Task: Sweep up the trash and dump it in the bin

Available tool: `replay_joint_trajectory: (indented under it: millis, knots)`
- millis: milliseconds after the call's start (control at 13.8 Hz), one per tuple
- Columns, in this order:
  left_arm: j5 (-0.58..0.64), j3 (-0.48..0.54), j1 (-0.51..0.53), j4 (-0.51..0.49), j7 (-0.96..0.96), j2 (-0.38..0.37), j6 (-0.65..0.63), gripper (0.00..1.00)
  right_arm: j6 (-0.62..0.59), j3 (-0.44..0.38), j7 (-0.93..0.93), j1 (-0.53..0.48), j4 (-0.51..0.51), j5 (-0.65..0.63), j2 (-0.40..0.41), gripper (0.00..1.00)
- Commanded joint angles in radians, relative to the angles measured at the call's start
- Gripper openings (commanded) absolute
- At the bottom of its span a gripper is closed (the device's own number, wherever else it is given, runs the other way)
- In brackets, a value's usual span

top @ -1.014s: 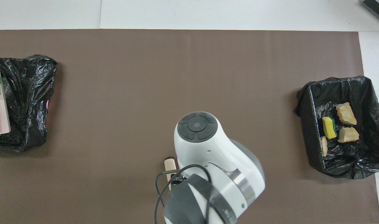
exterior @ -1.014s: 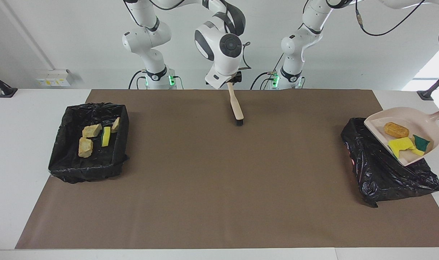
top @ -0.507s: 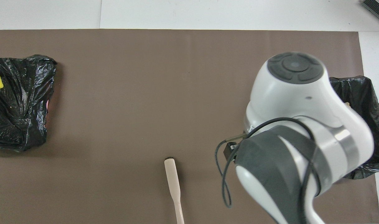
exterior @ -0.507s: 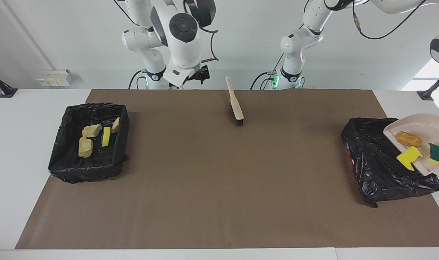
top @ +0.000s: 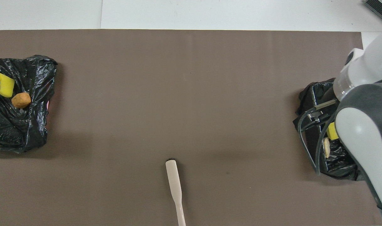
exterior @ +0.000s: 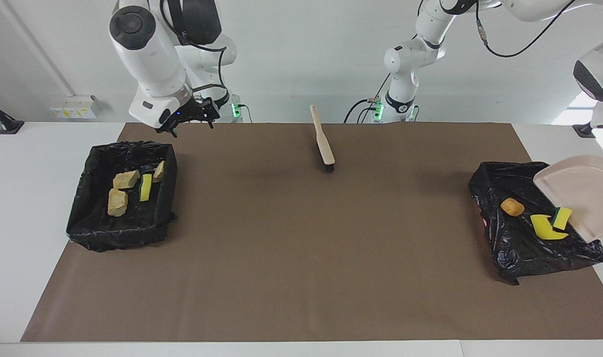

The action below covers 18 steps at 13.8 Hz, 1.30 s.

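Now, facing view: the tipped dustpan [exterior: 583, 193] hangs over the left arm's bin [exterior: 499, 243], with the nugget [exterior: 512, 207] and two sponges [exterior: 544, 227] on its liner. The left hand is off-frame, clenched. The right hand [exterior: 191, 119] is spread wide and empty beside the other bin [exterior: 83, 218], which holds four scraps [exterior: 117, 202]. Overhead: the brush [top: 175, 188] lies alone on the table [top: 191, 94].

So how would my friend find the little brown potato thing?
Look at the black-lined bin at the left arm's end of the table. The brown nugget lies in it beside the yellow sponge pieces: it is the only round brown one.
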Motion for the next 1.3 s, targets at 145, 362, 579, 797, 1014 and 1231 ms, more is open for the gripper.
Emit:
replay_joint_trajectory:
  millis: [145,362,579,797,1014,1231]
  knots:
    - [0.019,0.004,-0.009,0.026,0.0,-0.036,-0.01,0.0,0.106,-0.043,0.03,-0.023,0.021,-0.028,0.007,1.0]
    - [-0.178,0.015,-0.006,0.049,-0.008,-0.051,-0.021,0.0,0.128,-0.086,0.042,-0.027,0.018,-0.024,-0.006,1.0]
    - [-0.435,0.015,-0.003,0.078,-0.021,-0.074,-0.056,0.0,0.221,-0.126,0.031,-0.035,0.018,-0.004,-0.005,1.0]
    - [-0.559,-0.032,-0.025,0.064,-0.267,-0.128,-0.177,0.0,0.211,-0.129,0.106,-0.032,-0.006,-0.002,-0.022,1.0]
    - [-0.656,-0.091,-0.098,0.046,-0.593,-0.143,-0.297,0.0,0.205,-0.144,0.169,-0.013,-0.026,-0.002,-0.048,1.0]
    - [-0.777,-0.091,-0.224,-0.041,-0.985,-0.19,-0.309,0.0,0.178,-0.146,0.174,-0.012,-0.085,-0.002,-0.103,1.0]
